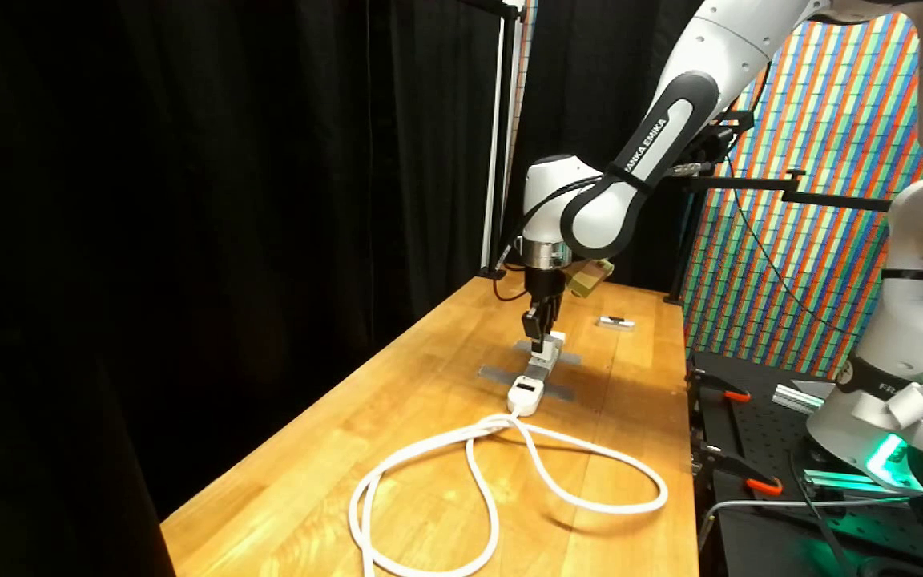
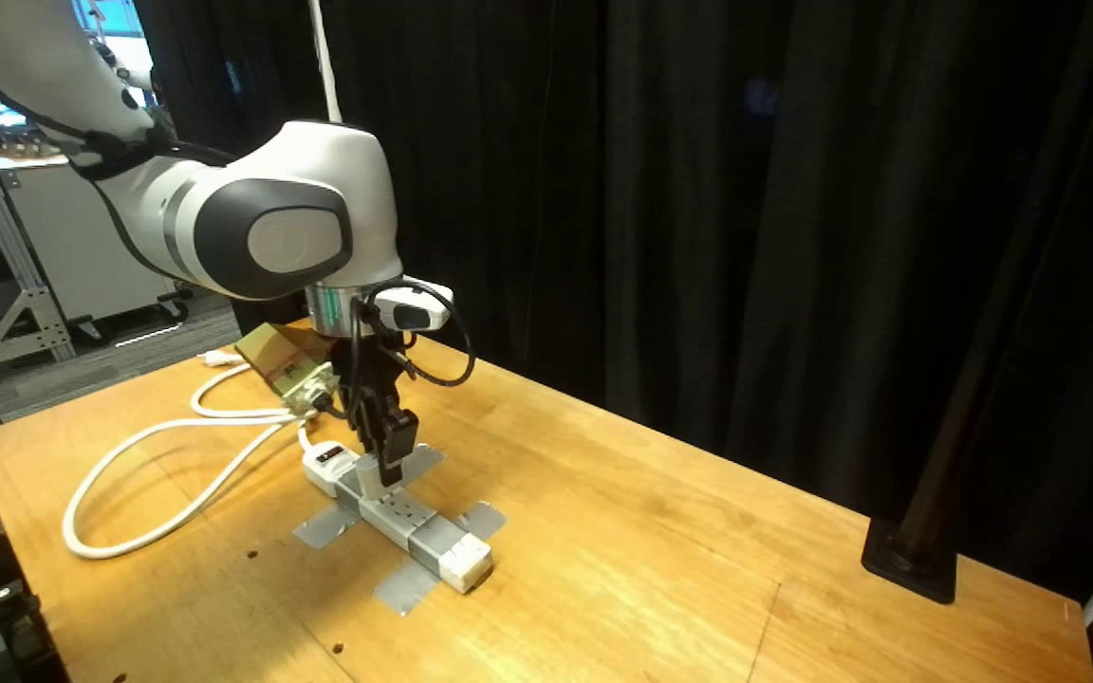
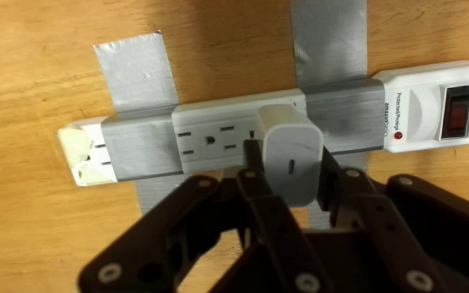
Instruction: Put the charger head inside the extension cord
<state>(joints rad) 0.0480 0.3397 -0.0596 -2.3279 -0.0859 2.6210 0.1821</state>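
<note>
The charger head [image 3: 293, 150] stands over the socket row of the extension cord [image 3: 218, 118], and the fingers [image 3: 254, 156] have it, pinched from both sides! Sweeping the wrist view from the left: the socket block's end wears a ragged yellowish covering [image 3: 75, 144], so that outlet only partly reads. Next, a grey tape band [image 3: 141, 144] straps across and sticks to the surface [image 3: 35, 228] above and below. Now open slots, and then one half-lost behind a finger and the charger head. The underside is out of sight, so whether any prongs are in, I can't tell! Right of that, a second tape band [image 3: 342, 118], its lower stretch mostly blocked by the fingers, and here's the black-and-red switch [image 3: 458, 112], the rounded end clipped at the view's edge. Over to an exterior view: the white cable [image 1: 622, 508] loops wide and runs off the bottom; right of the fingers, a pale item [image 1: 615, 323], too small to name.
</note>
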